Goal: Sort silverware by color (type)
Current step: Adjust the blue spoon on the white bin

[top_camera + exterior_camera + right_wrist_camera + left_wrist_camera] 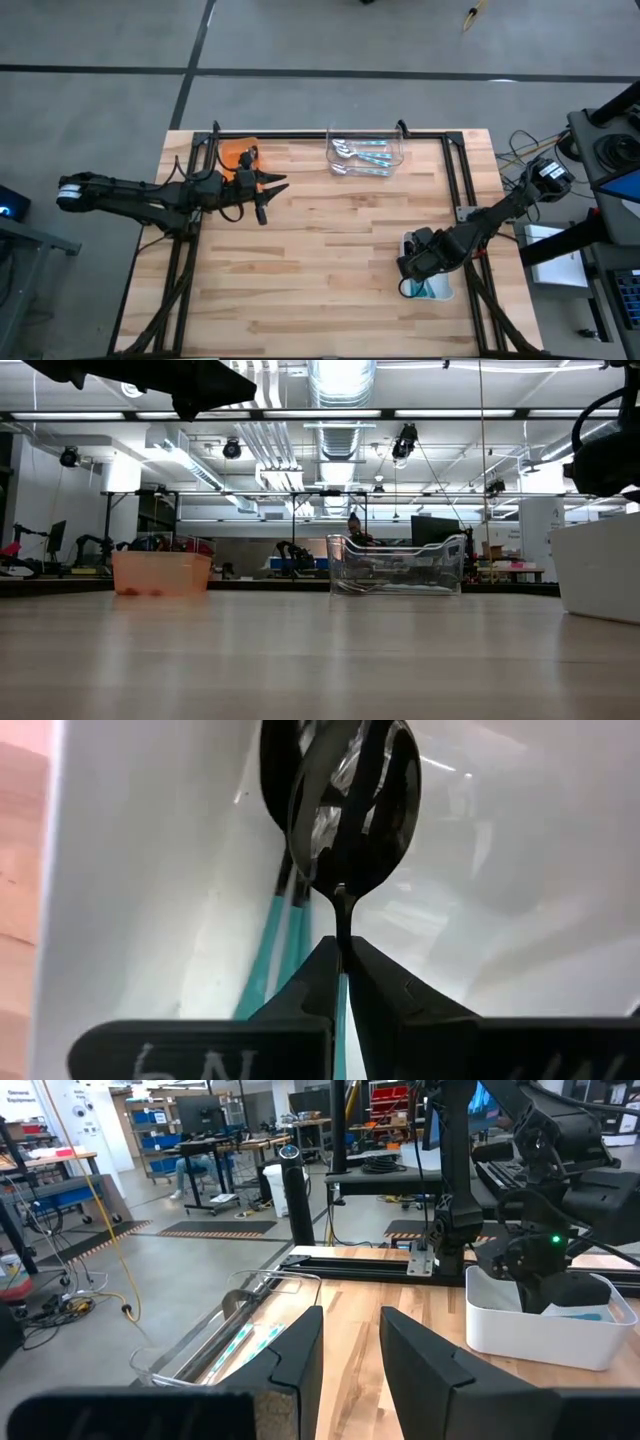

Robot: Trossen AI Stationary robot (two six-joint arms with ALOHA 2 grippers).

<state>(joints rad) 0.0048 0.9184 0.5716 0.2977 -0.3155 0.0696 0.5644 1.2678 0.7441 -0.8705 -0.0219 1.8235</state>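
Note:
My right gripper (412, 268) (342, 945) points down into the white tray (410, 240) at the table's right, shut on a spoon with a shiny bowl (350, 800). Teal shows between the fingers, behind the spoon's neck. More teal-handled spoons (270, 970) lie on the tray floor beneath it. The clear tray (395, 150) at the far edge holds several teal-handled spoons (365, 155). My left gripper (272, 190) (350, 1320) hovers level beside the orange tray (238, 153), open and holding nothing. My right gripper pinches the spoon's thin neck (343, 920), just behind the bowl, between its two fingertips. The fingers come from above, pointing down. The spoon lies roughly flat across their tips inside the white tray; I cannot tell whether the bowl touches the spoons beneath.
A black frame (300, 135) runs along the table's far and side edges. The bare wooden tabletop (330, 260) stretches between the two arms. The white tray's walls (130, 870) stand close around my right gripper.

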